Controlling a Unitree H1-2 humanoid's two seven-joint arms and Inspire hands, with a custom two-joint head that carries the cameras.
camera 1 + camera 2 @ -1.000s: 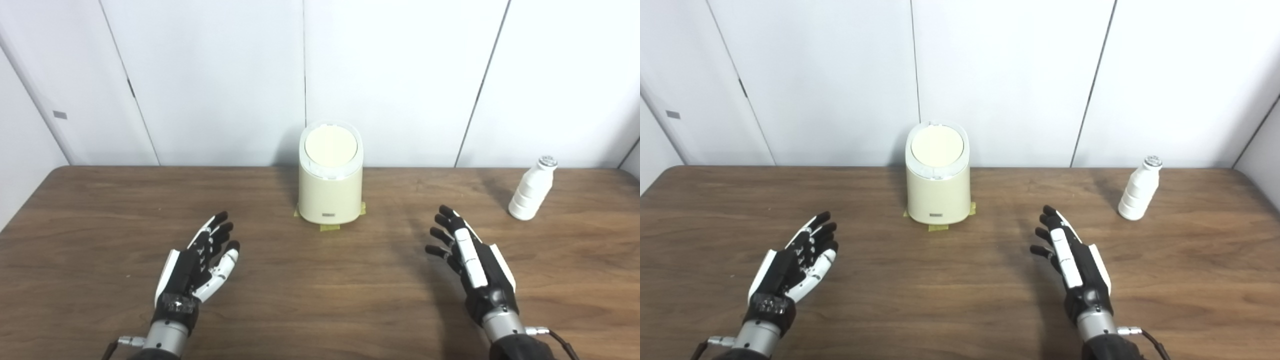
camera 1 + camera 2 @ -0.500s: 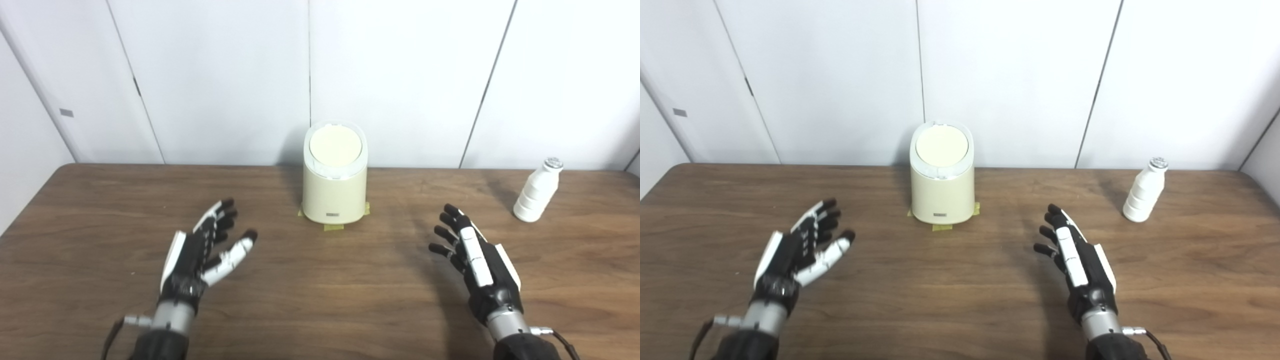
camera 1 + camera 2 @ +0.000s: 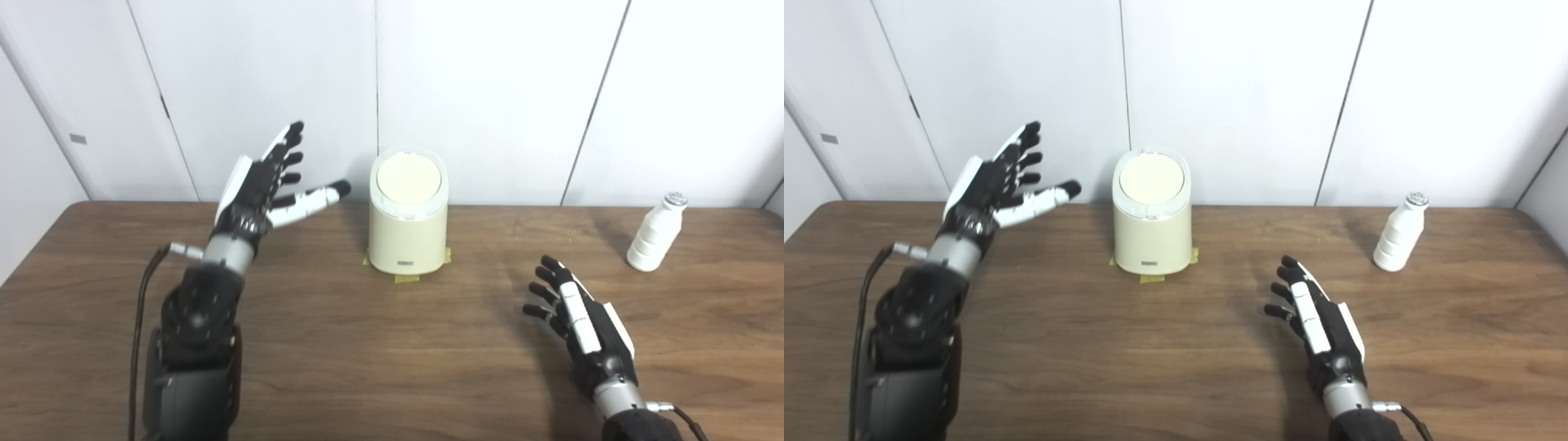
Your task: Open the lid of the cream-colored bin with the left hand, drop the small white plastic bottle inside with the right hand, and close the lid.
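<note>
**Nothing Done Yet: The Lid Is Shut and the Bottle Waits**

The left hand (image 3: pixel 260 184) is up in the air, off the table. Its fingers are spread wide apart and it holds nothing. Its thumb points toward the bin, but there is a gap between them, so the hand is near the bin and not touching it.

The right hand (image 3: pixel 579 318) is low over the table (image 3: pixel 380 355), on the right side. Its fingers are spread too, and it holds nothing. It is well apart from the bottle.

The cream-colored bin (image 3: pixel 407 236) stands in the middle, at the back of the table, close to the white wall (image 3: pixel 490 92). Bits of yellow tape (image 3: pixel 406 278) show under its bottom edge. The lid (image 3: pixel 408 177) lies flat on top. It is closed.

The small white plastic bottle (image 3: pixel 654 233) stands upright far off to the right, near the back edge of the table. Nothing touches it.

So no part of the job is finished. The lid still has to be opened with the left hand. The bottle still has to be picked up with the right hand and dropped in. Then the lid has to be shut. It looks like the left hand is getting ready to go for the lid, which is the very first step.
</note>
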